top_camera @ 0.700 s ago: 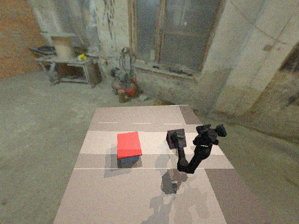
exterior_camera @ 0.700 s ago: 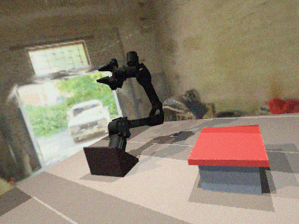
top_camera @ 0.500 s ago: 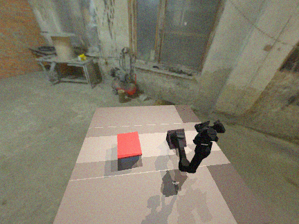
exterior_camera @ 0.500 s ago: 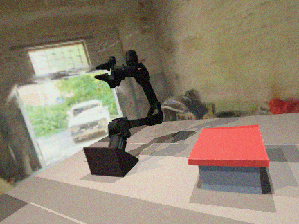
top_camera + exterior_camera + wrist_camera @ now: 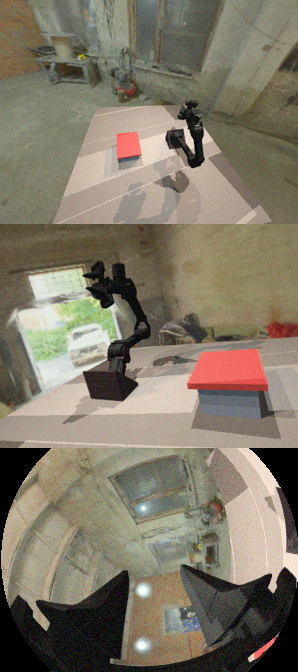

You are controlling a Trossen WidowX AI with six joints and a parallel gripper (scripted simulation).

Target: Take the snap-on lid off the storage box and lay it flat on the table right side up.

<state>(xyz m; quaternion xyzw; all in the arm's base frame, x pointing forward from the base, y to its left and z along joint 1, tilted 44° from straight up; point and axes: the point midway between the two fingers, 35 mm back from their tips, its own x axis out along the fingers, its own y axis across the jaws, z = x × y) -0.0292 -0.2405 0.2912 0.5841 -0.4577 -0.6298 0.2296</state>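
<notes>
The red lid (image 5: 128, 145) (image 5: 227, 369) lies flat on top of the blue-grey storage box (image 5: 129, 160) (image 5: 229, 404), its edges overhanging the walls. The box stands upright on the table (image 5: 83, 204) (image 5: 148, 431). In the wrist view a small red sliver (image 5: 264, 649) shows at the lower right edge; it looks like part of the lid. My gripper (image 5: 85, 282) (image 5: 154, 572) is open, with nothing between its fingers. It is raised high above the table, well away from the box and lid, and its fingers point away from them. The inside of the box is hidden.
The arm's dark base block (image 5: 175, 139) (image 5: 107, 385) stands on the table, to the right of the box in the top view and to its left in the exterior view. Shadows of the arm fall across the table. The room's walls and windows lie beyond.
</notes>
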